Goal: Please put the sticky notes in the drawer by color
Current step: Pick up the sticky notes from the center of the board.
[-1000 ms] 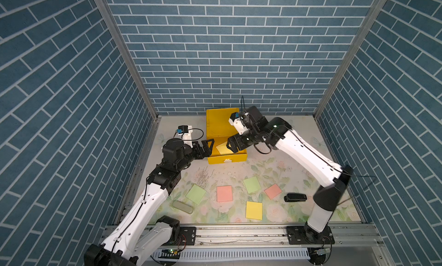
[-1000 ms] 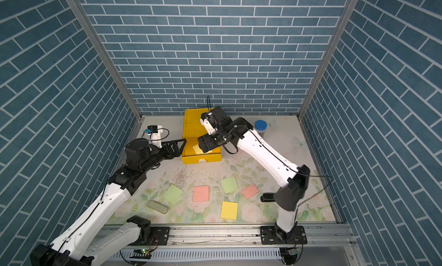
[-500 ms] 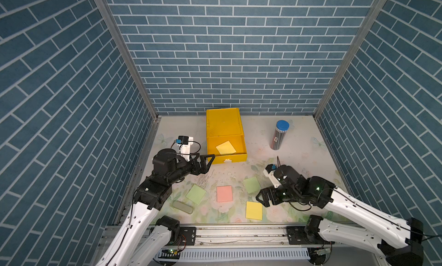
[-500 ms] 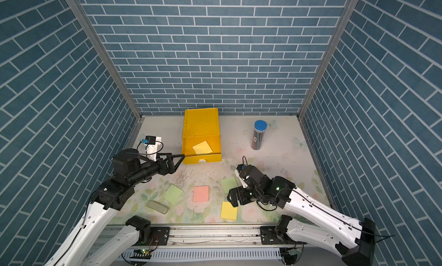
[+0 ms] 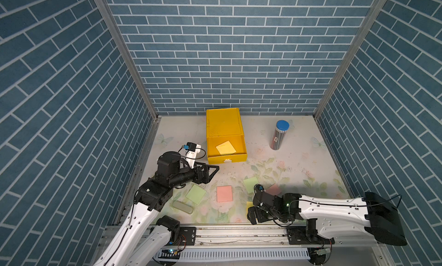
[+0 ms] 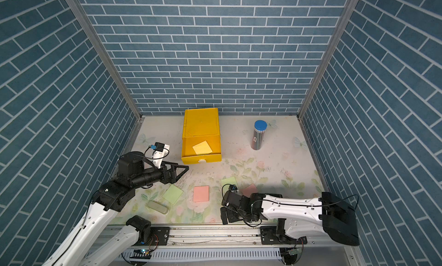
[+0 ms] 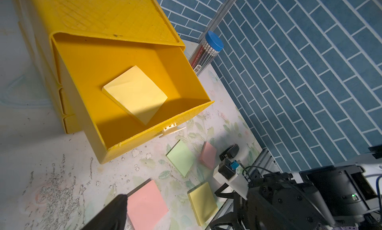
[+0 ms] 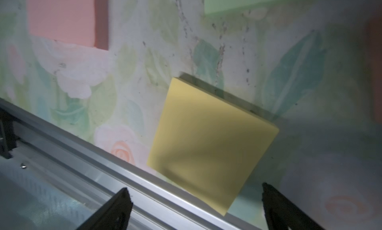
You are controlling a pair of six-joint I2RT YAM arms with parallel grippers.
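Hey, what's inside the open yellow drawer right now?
One yellow sticky note lies flat, turned diagonally, on the floor of the drawer. Nothing else shows there. Its rear part, under the cabinet top, is covered and unseen.

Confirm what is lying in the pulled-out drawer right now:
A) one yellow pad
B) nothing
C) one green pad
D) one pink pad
A: a single yellow sticky note lies askew on the floor of the open drawer, and nothing else shows inside it.
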